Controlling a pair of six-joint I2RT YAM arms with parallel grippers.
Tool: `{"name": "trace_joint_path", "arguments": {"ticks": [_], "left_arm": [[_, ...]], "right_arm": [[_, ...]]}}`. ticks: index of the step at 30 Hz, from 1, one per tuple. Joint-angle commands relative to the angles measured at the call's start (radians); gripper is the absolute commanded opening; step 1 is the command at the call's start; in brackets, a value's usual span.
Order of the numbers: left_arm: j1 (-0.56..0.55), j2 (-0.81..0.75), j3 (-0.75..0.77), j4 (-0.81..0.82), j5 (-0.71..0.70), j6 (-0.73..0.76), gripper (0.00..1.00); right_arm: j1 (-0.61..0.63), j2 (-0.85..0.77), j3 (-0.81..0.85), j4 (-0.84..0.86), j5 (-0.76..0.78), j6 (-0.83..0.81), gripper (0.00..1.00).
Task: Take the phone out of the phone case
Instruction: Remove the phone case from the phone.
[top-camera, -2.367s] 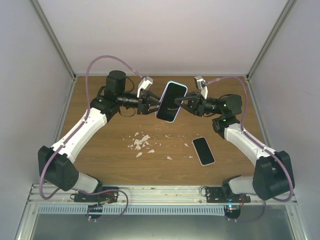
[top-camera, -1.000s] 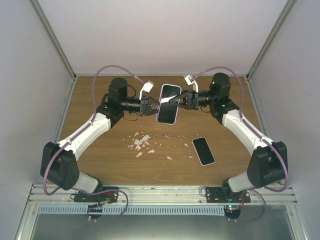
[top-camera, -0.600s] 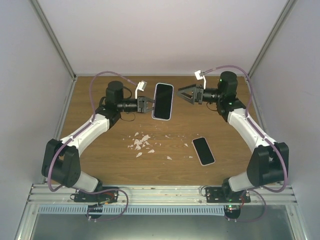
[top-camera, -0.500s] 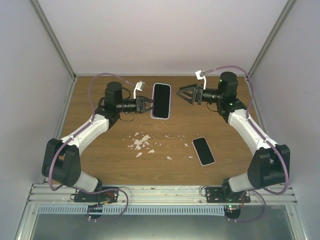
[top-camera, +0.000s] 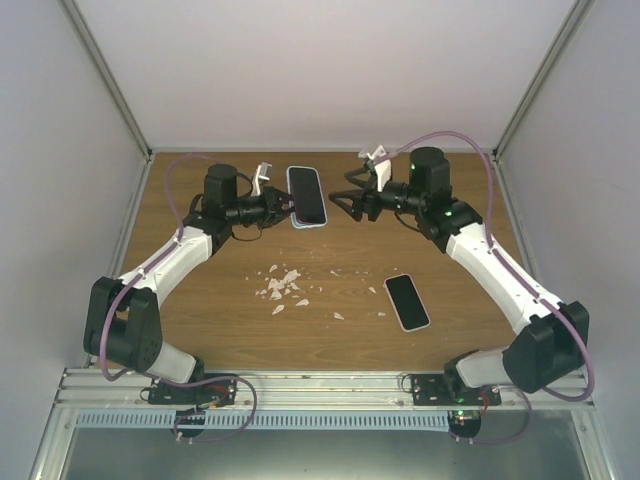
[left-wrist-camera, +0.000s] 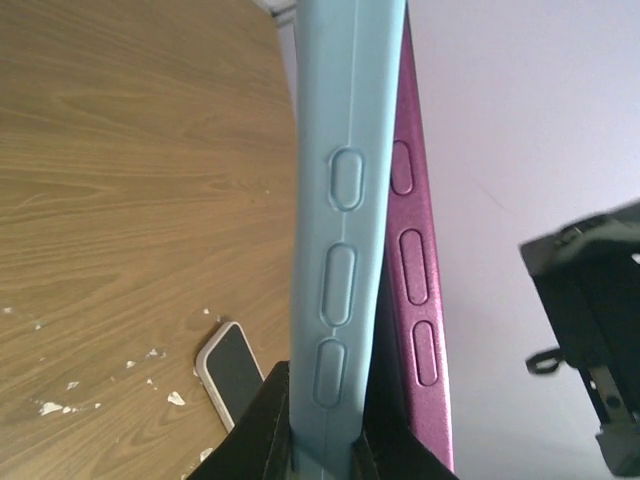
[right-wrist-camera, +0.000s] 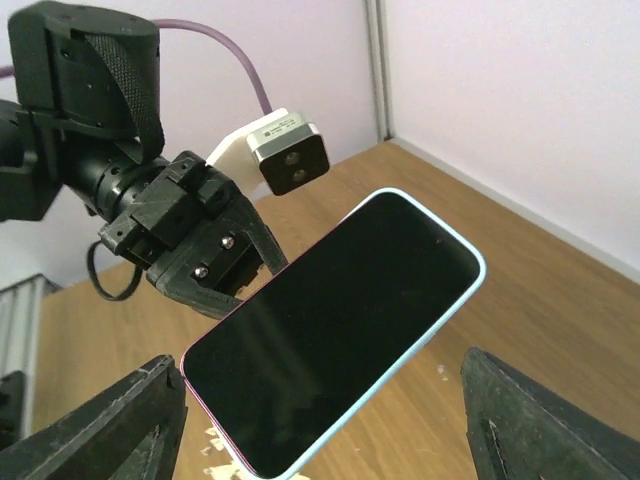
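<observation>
The phone (right-wrist-camera: 335, 330) has a black screen and a magenta edge (left-wrist-camera: 415, 290) and sits in a light blue phone case (left-wrist-camera: 340, 250). My left gripper (top-camera: 281, 208) holds it in the air over the back of the table. In the left wrist view the left gripper (left-wrist-camera: 325, 425) is shut on the case's edge, and the magenta edge stands a little apart from the case. My right gripper (top-camera: 345, 203) is open just right of the phone, not touching it. In the right wrist view its fingers (right-wrist-camera: 120, 430) stand wide on either side of the screen.
A second phone (top-camera: 407, 301) with a white rim lies flat on the wooden table (top-camera: 200, 320) at the right. Several pale scraps (top-camera: 283, 285) are scattered near the middle. White walls and a metal frame close in the back and sides.
The right gripper has let go of the phone and opened, drawn back, then come near it again. The left gripper has carried the cased phone left and down.
</observation>
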Motion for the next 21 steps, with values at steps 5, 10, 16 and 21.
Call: {"name": "trace_joint_path", "arguments": {"ticks": [5, 10, 16, 21], "left_arm": [[0.038, 0.003, 0.007, 0.025, -0.047, -0.111, 0.00], [0.047, 0.013, -0.010, 0.058, -0.023, -0.161, 0.00], [0.046, 0.026, -0.006, 0.059, -0.014, -0.182, 0.00], [0.047, 0.034, -0.006, 0.065, -0.009, -0.201, 0.00]], "right_arm": [[0.161, 0.011, 0.047, -0.088, 0.325, -0.334, 0.74], [0.253, 0.031, 0.044, -0.073, 0.474, -0.426, 0.70], [0.326, 0.072, 0.043, -0.022, 0.593, -0.494, 0.66], [0.382, 0.098, 0.020, 0.027, 0.692, -0.569, 0.63]]}}
